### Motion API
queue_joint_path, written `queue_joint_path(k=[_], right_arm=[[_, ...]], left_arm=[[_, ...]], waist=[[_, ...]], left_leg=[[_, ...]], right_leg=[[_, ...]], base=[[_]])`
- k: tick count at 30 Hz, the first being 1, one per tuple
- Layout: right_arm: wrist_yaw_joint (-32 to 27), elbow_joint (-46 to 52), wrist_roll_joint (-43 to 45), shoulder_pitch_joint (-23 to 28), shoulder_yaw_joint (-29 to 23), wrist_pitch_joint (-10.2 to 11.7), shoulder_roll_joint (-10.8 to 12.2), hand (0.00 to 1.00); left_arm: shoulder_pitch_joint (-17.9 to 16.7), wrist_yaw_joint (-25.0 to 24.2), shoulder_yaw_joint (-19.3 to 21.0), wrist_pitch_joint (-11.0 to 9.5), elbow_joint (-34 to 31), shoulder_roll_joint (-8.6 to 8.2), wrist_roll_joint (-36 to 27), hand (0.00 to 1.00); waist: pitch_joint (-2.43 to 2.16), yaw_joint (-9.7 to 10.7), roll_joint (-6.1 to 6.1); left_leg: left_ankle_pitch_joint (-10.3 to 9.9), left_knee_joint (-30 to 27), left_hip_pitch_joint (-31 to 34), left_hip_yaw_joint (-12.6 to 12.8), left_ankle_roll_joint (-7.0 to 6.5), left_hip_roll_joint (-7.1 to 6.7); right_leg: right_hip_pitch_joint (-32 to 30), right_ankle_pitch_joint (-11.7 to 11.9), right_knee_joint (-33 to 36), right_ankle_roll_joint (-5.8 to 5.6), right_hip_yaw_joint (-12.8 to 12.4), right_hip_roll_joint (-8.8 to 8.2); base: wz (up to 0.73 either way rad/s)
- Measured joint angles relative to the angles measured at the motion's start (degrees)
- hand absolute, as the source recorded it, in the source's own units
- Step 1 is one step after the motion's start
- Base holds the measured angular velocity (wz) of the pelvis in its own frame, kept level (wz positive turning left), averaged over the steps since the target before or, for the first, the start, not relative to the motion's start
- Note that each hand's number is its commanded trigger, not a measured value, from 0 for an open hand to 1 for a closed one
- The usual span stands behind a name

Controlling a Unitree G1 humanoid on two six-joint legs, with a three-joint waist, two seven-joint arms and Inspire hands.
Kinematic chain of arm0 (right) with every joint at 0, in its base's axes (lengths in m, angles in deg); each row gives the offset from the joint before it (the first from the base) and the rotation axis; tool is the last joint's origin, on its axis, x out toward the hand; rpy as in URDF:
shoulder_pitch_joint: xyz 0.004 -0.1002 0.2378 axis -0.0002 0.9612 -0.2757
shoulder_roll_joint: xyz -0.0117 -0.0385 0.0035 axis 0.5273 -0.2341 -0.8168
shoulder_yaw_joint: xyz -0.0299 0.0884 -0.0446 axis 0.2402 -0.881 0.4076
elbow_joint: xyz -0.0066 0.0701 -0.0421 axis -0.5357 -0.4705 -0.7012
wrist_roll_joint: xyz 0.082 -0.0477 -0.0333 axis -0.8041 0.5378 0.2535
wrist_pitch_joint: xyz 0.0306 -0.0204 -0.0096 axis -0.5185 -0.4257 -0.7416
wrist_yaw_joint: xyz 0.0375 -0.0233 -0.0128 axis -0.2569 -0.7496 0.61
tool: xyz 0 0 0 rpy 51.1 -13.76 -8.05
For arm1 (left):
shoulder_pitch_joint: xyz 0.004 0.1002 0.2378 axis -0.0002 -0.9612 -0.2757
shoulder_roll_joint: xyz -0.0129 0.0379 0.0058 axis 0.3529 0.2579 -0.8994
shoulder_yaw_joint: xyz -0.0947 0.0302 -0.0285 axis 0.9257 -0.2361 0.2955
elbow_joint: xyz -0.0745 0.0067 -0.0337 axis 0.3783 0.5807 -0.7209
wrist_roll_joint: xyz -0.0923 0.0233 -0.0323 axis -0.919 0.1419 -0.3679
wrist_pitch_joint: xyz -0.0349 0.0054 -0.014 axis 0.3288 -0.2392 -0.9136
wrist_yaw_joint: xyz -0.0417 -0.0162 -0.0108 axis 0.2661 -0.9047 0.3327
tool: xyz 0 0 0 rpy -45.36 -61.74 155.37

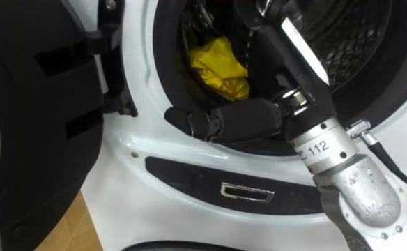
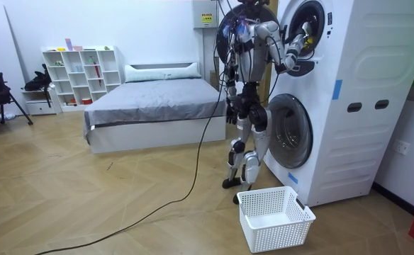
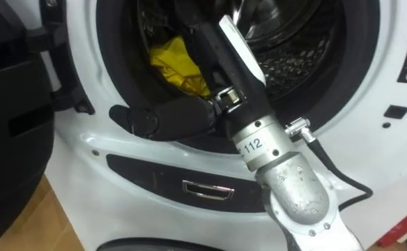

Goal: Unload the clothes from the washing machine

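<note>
Crumpled yellow cloth (image 1: 221, 68) lies upper centre in the perforated steel drum (image 1: 357, 35) of the glossy white washing machine (image 2: 349, 99). The right arm (image 1: 322, 150) reaches in, and its fingers are wide open. A latticed plastic basket (image 2: 274, 216) stands on the wooden floor (image 2: 86, 205).

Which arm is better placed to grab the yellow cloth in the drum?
Right. The right arm reaches up into the drum, right beside the yellow cloth; its fingers are open and in view.
</note>
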State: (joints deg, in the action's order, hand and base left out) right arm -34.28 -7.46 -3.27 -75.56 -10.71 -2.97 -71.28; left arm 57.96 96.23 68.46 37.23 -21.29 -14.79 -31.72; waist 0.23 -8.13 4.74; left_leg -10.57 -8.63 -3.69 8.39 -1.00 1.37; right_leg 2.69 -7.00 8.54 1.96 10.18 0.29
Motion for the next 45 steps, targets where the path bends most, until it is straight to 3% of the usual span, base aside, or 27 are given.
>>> queue_joint_path(k=[4, 10, 18, 26, 33, 36, 42, 43, 45], right_arm=[[-0.06, -3.79, -0.06, -0.27, -3.13, 0.20, -1.26, 0.00], [-2.71, -7.31, 0.92, -0.36, -7.73, -0.09, -4.33, 0.00], [-4.52, -10.45, 0.47, -1.71, -8.22, -0.46, -5.31, 0.00], [-4.48, -11.12, 0.73, -1.77, -13.46, -0.58, -5.35, 0.00], [-1.91, -12.23, 0.91, -1.78, -13.56, -0.96, -6.74, 0.00], [0.06, -12.51, 1.10, -1.81, -13.42, -2.25, -7.39, 0.00], [4.75, -14.75, 10.90, -3.94, -10.64, -4.73, -8.77, 0.00], [5.39, -15.64, 13.15, -4.67, -9.92, -5.04, -8.77, 0.00], [6.52, -17.46, 16.53, -5.78, -8.96, -5.74, -8.76, 0.00]], left_arm=[[0.51, 0.79, 0.23, -0.02, 0.11, 0.13, -0.02, 0.00], [-0.64, 0.68, 2.37, 0.63, -0.17, -0.18, -0.01, 0.00], [-1.39, 0.68, 7.80, 0.89, 0.00, -0.12, 0.02, 0.00], [-2.94, -0.03, 10.25, 1.21, -0.02, -0.69, 0.10, 0.00], [-3.17, -0.08, 10.23, 1.27, -0.07, -1.16, 0.05, 0.00], [-3.14, -0.11, 10.24, 1.88, -0.92, -1.03, 0.17, 0.00], [-2.88, -1.10, 9.84, 3.48, -5.28, -0.70, 0.34, 0.00], [-2.88, -1.13, 9.48, 3.72, -5.43, -0.49, 0.48, 0.00], [-2.86, -1.31, 8.63, 4.16, -6.04, -0.14, 0.69, 0.00]], waist=[[-0.25, 1.35, 0.58], [-0.06, 2.73, 0.75], [-0.15, 3.46, 0.96], [-0.20, 4.41, 1.11], [-0.29, 4.66, 1.44], [-0.39, 4.16, 1.75], [-0.51, 3.08, 2.45], [-0.27, 3.03, 2.39], [-0.26, 2.99, 2.81]], left_leg=[[0.00, -0.10, -0.06, -1.49, -0.03, -0.06], [-0.12, -0.13, 0.11, -2.57, -0.19, -0.11], [-0.24, -1.00, 0.14, -3.75, -0.48, -0.59], [-0.26, -1.09, 0.38, -4.61, -1.33, -1.57], [-0.44, -1.04, 0.09, -4.70, -1.80, -2.12], [-0.47, -1.02, 0.08, -4.50, -1.86, -2.17], [-0.40, -1.04, -0.10, -4.06, -1.77, -2.05], [-0.37, -1.03, -0.10, -4.02, -1.72, -2.01], [-0.34, -1.04, -0.11, -4.00, -1.66, -1.96]], right_leg=[[0.38, 0.00, 0.11, 0.00, 1.17, -0.16], [0.80, -0.03, 0.11, -0.05, 1.89, -0.28], [1.46, -0.09, 0.11, -0.15, 2.91, -0.86], [2.21, -0.56, 0.15, -0.93, 4.14, -1.97], [2.35, -0.78, 0.24, -1.32, 3.99, -2.17], [2.30, -0.77, 0.28, -1.35, 4.15, -2.22], [2.17, -0.78, 0.35, -1.36, 3.92, -2.12], [2.18, -0.77, 0.33, -1.36, 3.87, -2.03], [2.14, -0.76, 0.34, -1.33, 3.86, -1.96]], base=[[0.19], [0.09], [0.08], [0.10], [-0.01], [-0.03], [-0.05], [-0.04], [0.00]])
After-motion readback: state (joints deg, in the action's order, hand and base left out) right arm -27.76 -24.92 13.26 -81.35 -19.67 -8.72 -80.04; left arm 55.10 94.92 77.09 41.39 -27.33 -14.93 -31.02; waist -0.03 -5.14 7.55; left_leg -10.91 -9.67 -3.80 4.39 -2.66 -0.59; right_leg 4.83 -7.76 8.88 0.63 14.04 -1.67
